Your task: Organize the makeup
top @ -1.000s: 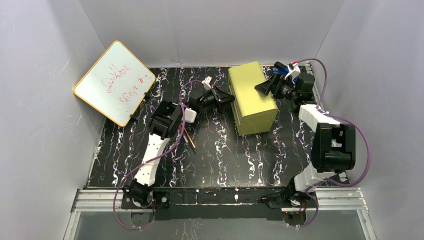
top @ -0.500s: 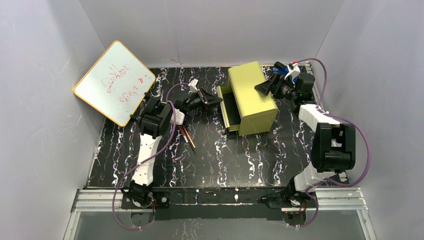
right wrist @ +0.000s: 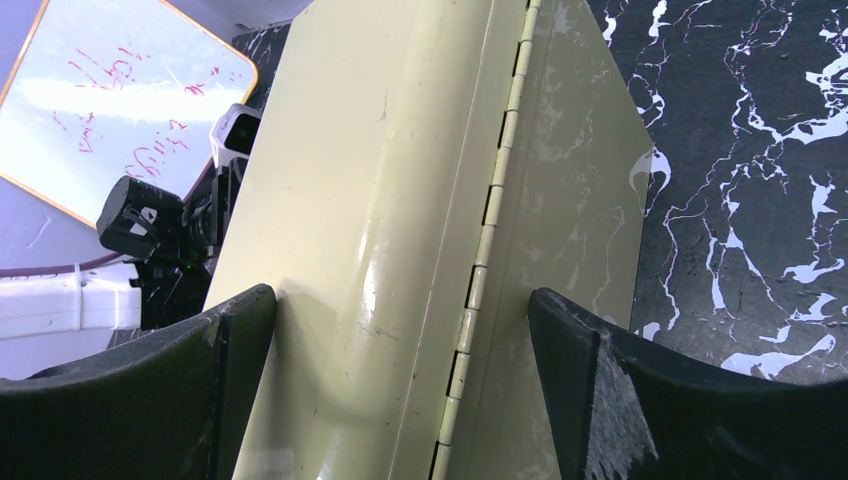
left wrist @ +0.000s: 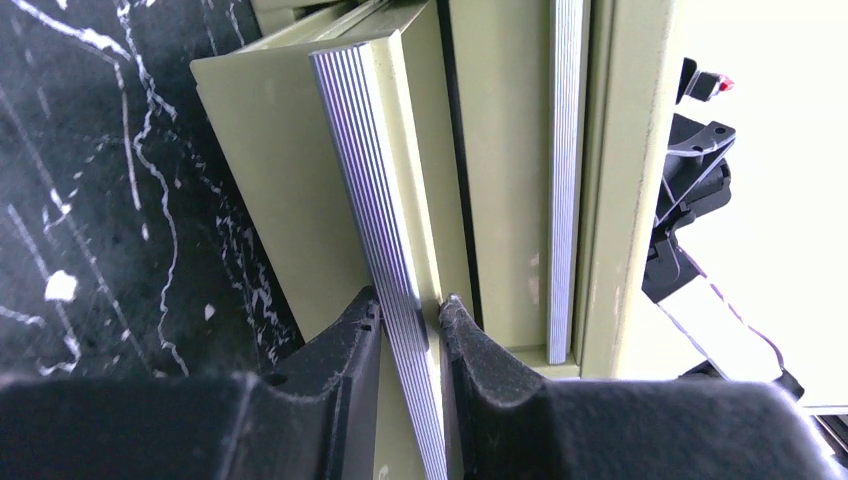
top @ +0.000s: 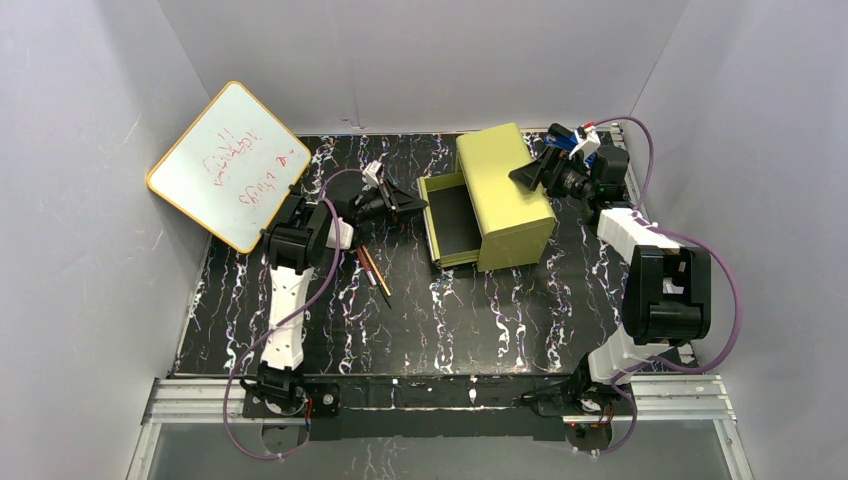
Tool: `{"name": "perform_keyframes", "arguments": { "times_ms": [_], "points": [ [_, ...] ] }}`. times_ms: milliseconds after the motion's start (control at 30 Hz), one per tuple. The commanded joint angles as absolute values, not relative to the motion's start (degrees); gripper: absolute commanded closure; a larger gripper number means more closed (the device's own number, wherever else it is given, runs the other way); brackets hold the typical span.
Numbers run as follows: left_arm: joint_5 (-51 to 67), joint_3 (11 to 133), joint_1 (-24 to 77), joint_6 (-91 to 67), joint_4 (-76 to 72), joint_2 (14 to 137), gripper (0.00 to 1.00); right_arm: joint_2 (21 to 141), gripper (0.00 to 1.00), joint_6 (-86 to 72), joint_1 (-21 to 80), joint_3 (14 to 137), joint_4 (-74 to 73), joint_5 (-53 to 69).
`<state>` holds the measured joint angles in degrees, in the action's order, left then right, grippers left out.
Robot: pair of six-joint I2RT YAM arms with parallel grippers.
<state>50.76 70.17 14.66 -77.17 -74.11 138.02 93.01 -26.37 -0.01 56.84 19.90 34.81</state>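
Yellow-green box (top: 505, 190): at the back of the marbled table (top: 500, 310), with its drawer (top: 428, 222) slid out towards my left side and showing a dark inside.
Left claw (left wrist: 410, 308): nearly closed, both pads pinched on the ribbed silver handle (left wrist: 385, 200) along the drawer's front, one pad on either side of the strip.
Right claw (right wrist: 402, 300): spread wide against the side of the box away from the drawer, near the hinge line. I see nothing clamped between the fingers, so it looks like a brace to stop the box sliding.
Makeup: three thin sticks, dark red, black-tipped and orange, lie side by side on the table just beside my left arm, well short of the drawer. I cannot find the discs or the palette in any view.
Step in hand: opening the storage, I reckon. I see none of the makeup in the drawer yet, so the sorting proper is all still to do.
Next move: let go of the handle once the drawer is open enough, then swing back for the sticks. They are thin and lie flat on the table, so the pinch should come down across them, low and square.
Since a second ago: the drawer was flush in the box, then half out, and now it is far out — my left arm has drawn back leftward with it. Right claw, box and sticks have not budged.
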Motion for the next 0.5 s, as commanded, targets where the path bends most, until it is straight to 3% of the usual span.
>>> {"name": "perform_keyframes", "arguments": {
  "times_ms": [0, 133, 167, 233, 300, 467],
  "points": [
    [49.87, 67.77, 10.07, -72.53, -72.60, 134.89, 1.00, 97.29, 0.00, -19.58, 0.47, 53.61, 5.73, 32.93],
    [49.71, 66.91, 9.03, -72.20, -72.39, 134.16, 1.00, 97.36, 0.00, -19.70, 0.52, 53.77, 5.63, 33.00],
    [49.75, 66.89, 8.97, -72.10, -72.31, 134.13, 0.96, 97.38, 0.00, -19.70, 0.49, 53.78, 5.63, 33.04],
    [49.38, 66.88, 8.96, -71.65, -72.06, 133.68, 0.73, 97.47, 0.00, -19.75, 0.46, 53.84, 5.63, 33.13],
    [49.08, 66.91, 8.92, -70.62, -71.06, 132.85, 0.56, 97.47, 0.00, -19.75, 0.53, 53.78, 5.63, 33.15],
    [49.22, 67.53, 7.91, -68.17, -67.73, 129.79, 0.38, 97.56, 0.00, -19.69, 0.50, 53.75, 5.78, 33.38]
  ]
}}
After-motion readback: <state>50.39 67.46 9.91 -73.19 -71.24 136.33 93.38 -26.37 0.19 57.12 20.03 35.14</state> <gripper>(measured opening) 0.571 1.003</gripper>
